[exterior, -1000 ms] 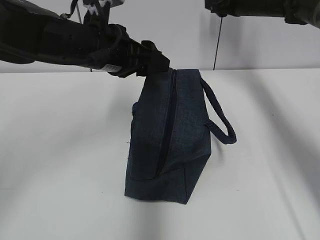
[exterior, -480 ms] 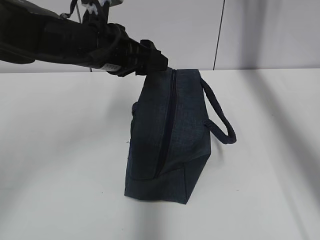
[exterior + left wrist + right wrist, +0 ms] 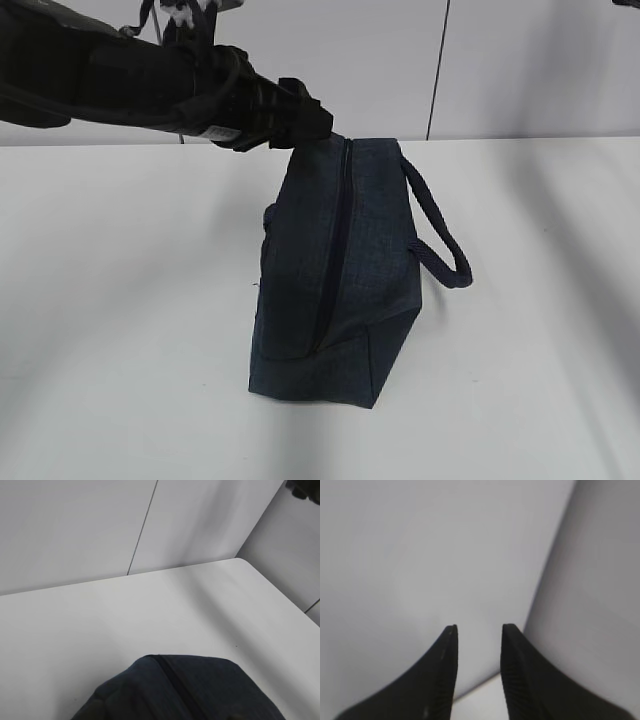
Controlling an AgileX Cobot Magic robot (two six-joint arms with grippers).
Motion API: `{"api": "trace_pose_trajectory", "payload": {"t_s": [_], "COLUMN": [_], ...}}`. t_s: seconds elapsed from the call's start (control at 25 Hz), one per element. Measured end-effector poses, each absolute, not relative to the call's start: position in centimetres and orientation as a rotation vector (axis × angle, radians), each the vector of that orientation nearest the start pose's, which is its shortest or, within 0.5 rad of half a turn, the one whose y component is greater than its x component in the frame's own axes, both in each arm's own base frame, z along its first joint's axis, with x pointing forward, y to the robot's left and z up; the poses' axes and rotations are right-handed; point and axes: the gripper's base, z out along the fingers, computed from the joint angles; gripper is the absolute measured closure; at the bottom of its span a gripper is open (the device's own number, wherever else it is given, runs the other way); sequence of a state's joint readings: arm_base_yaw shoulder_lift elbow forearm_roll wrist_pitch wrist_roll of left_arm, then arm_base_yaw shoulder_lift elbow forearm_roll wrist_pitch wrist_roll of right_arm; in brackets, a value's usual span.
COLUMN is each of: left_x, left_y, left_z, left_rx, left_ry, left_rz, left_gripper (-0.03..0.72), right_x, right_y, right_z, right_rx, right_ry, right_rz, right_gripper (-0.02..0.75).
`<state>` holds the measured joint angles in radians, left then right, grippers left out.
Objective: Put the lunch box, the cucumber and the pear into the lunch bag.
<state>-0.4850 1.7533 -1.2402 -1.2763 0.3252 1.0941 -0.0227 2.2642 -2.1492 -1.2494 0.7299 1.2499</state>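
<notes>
The dark navy lunch bag stands on the white table, its zipper closed along the top. My left gripper is at the bag's far upper corner, part open at the fabric. In the left wrist view the lunch bag fills the bottom and covers the fingers. My right gripper is open with nothing between its fingers and faces a pale wall. It is outside the exterior view. The lunch box, the cucumber and the pear are out of view.
The bag's loop handle sticks out to the right. A white wall stands behind the table. The table's rounded far corner shows in the left wrist view.
The right arm, seen at the top right a second ago, has gone out of the exterior view. The left arm and the bag have stayed put.
</notes>
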Motion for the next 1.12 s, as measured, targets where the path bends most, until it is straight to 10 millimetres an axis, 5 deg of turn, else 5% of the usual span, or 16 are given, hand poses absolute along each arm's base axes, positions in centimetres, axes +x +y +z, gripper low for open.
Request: {"api": "trace_pose_trajectory", "payload": {"t_s": [0.12,0.32,0.52,0.84,1.12], "left_x": [34.2,34.2,34.2,34.2,33.7], "left_y": [-21.2,-21.2,-21.2,-21.1,-21.2], "left_z": [26.7,26.7,26.7,26.6,26.2], "left_rx": [0.529,0.529,0.534,0.577,0.691], "left_ry": [2.082,2.082,2.081,2.077,2.088], "left_rz": [-0.712,-0.712,-0.707,-0.674,-0.668], "left_gripper": [0.265,0.265,0.265,0.265,0.264], "right_x": [52.4,52.8,52.3,48.2,43.6], "right_y": [-6.5,-2.2,3.8,13.2,16.1], "right_z": [29.5,27.8,27.5,29.6,35.4], "right_rx": [0.639,0.543,0.156,-0.284,-0.432], "right_ry": [1.904,2.129,2.292,2.442,2.396], "right_rz": [-0.521,-0.244,-0.149,0.009,-0.037], "right_gripper": [0.499,0.498,0.500,0.503,0.492]}}
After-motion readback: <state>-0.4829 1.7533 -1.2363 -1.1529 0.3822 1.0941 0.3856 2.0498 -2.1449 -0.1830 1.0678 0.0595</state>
